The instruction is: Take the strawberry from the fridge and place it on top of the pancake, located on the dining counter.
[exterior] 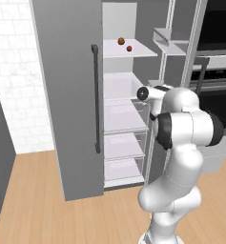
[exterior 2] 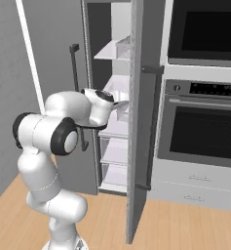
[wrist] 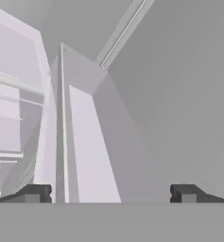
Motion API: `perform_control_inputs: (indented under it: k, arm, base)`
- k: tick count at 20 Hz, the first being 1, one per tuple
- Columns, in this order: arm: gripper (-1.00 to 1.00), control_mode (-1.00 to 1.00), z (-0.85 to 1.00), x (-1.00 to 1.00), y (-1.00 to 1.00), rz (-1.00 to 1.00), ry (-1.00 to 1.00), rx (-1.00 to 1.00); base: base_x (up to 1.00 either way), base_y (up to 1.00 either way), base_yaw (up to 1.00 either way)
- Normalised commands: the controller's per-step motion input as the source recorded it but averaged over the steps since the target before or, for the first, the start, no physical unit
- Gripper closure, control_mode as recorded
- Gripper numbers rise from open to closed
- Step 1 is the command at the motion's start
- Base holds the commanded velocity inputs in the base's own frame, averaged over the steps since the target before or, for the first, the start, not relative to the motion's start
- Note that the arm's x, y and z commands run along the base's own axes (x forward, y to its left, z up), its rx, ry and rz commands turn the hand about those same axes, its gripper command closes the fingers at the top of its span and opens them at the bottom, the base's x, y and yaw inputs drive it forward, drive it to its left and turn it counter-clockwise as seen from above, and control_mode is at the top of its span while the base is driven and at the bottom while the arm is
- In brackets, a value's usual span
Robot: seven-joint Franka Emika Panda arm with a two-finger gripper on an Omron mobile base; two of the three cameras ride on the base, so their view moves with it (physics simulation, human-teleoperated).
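Standing beside the strawberry (exterior: 129,48), an orange-brown ball (exterior: 120,41) shares its shelf; gripper (wrist: 111,194) wide open, empty.

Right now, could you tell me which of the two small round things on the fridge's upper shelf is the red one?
The strawberry, the right-hand one as the left base view shows it, nearer the shelf's front edge; the orange-brown ball sits to its left and farther back.

Strawberry (exterior: 129,48) sits on the upper shelf (exterior: 133,51) inside the open fridge (exterior: 66,95), just right of a ball (exterior: 120,41), wall oven (exterior 2: 204,112) right of fridge.
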Motion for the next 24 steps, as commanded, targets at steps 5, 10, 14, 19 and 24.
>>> perform_control_inputs:
  k: [5,10,14,19,24]
  arm:
    - [-1.0,-1.0,-0.07,0.0,-0.93,0.04,0.0,0.0]
    - [-1.0,-1.0,0.25,0.0,0.07,0.0,0.04,0.03]
    - [-1.0,-1.0,0.68,-0.15,0.52,0.09,0.02,0.25]
    - [-1.0,-1.0,0.77,-0.3,0.57,0.2,0.0,0.34]
    - [-1.0,-1.0,0.87,-0.44,0.49,0.17,0.02,0.13]
  base:
    - [0.0,0.0,0.0]
    - [0.0,0.0,0.0]
    - [0.0,0.0,0.0]
    - [0.0,0.0,0.0]
    - [0.0,0.0,0.0]
